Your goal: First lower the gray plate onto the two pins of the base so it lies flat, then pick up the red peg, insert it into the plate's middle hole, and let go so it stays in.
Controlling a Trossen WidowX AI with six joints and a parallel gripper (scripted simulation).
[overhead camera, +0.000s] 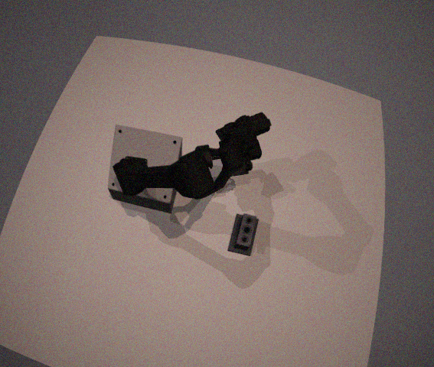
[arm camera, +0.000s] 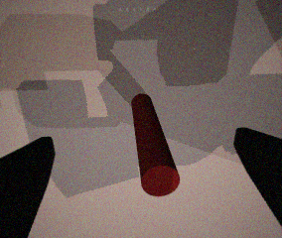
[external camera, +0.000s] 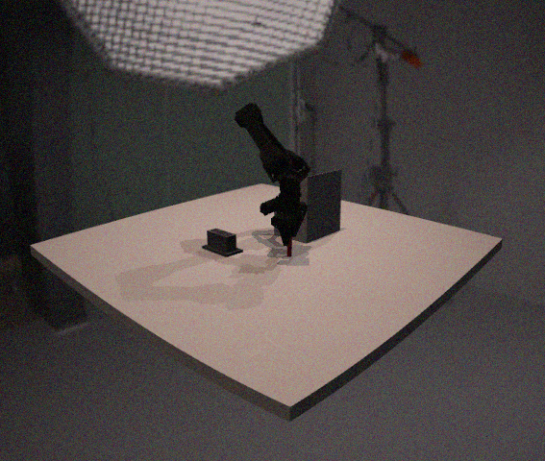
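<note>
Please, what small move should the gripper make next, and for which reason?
Probably lower the gripper a little, straight down, before closing. The red peg stands upright between the fingers but touches neither. The wrist view shows its top nearer the bottom of the picture than the fingertips.

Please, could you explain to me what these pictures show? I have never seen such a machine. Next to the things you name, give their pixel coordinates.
The black machine is a robot arm with a two-fingered gripper [external camera: 288, 242] [arm camera: 146, 140]. The top view looks down from above, the exterior view looks from the side, and the wrist view looks out past the fingers.

On the pale table [overhead camera: 90, 276] [external camera: 311, 322] stand a red peg [external camera: 289, 248] [arm camera: 153, 144], upright, and a small dark block on a wider foot [overhead camera: 244, 232] [external camera: 221, 242], with three dark holes along its top. The arm stands on a large gray box [overhead camera: 149, 144] [external camera: 324, 206].

Nothing is held: the fingers are open, one on each side of the peg.
</note>
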